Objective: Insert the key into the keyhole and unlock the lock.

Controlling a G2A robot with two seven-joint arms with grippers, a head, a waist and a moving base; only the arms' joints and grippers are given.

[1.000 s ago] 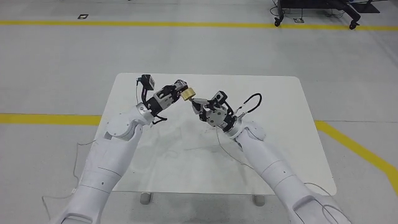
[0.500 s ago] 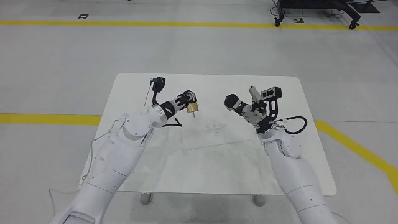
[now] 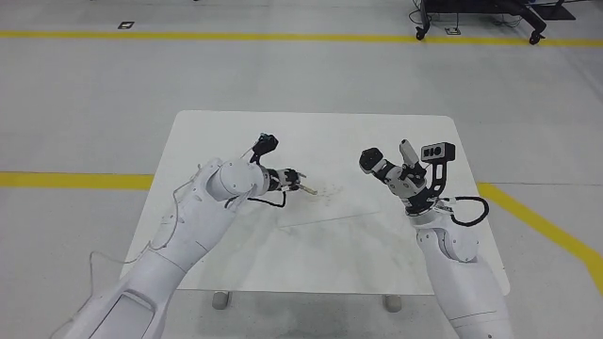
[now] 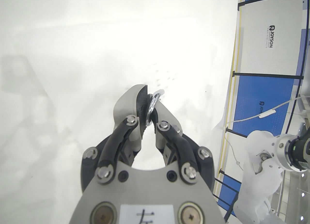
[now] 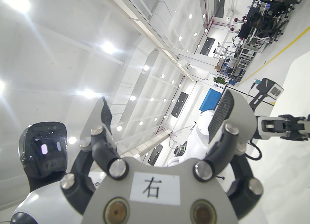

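Silvery metal is glinting in the left end effector (image 4: 150, 100), which is clenching a small metal piece (image 4: 157, 95) edge-on. A rounded loop is poking out past the tips, but I cannot tell whether it is the key's bow or the lock's shackle. In the top view this end effector (image 3: 294, 184) is hanging low over the middle of the white table (image 3: 377, 245), with the metal piece (image 3: 306, 188) jutting toward the other arm, just above the surface or touching it.

The right end effector (image 5: 167, 103) is standing released and carrying nothing, its jaws spread wide and tilting up toward the ceiling. From above it (image 3: 388, 157) is sitting well apart from the left one, over the table's right half.

No insertion is going on. To my eye the left arm is either setting its piece down or presenting it. The next move is probably calling for the left arm to set its piece down on the table and let it go.
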